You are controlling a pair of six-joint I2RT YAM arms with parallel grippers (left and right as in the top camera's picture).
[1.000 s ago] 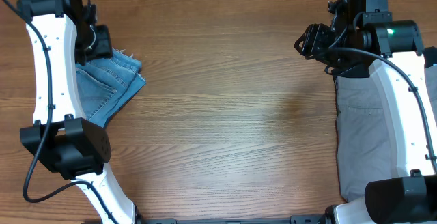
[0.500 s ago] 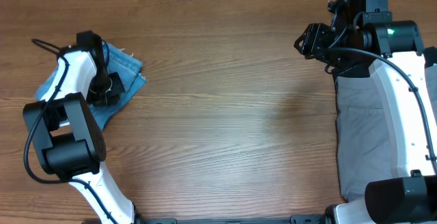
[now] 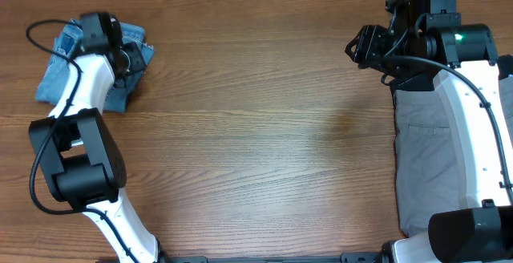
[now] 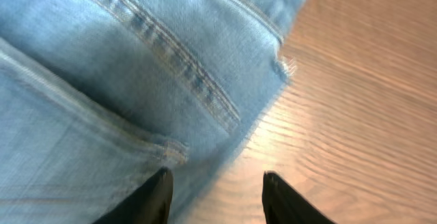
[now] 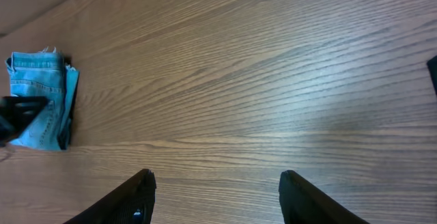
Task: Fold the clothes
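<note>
The left gripper (image 4: 215,191) hangs with jaws partly apart and empty over the frayed edge of the jeans (image 4: 102,60), which lie bundled near the table's (image 3: 256,135) far left corner. The denim is probably heavy, limp and grippy, so a stitched seam looks the firmest hold. Bare wood runs rightward to the right gripper (image 5: 215,193), wide and empty, above a grey cloth (image 3: 421,159).

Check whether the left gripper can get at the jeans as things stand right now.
Probably yes. The left gripper hangs right over the jeans with its jaws apart. The denim's frayed edge lies just ahead of it, and nothing shows between the two.
</note>
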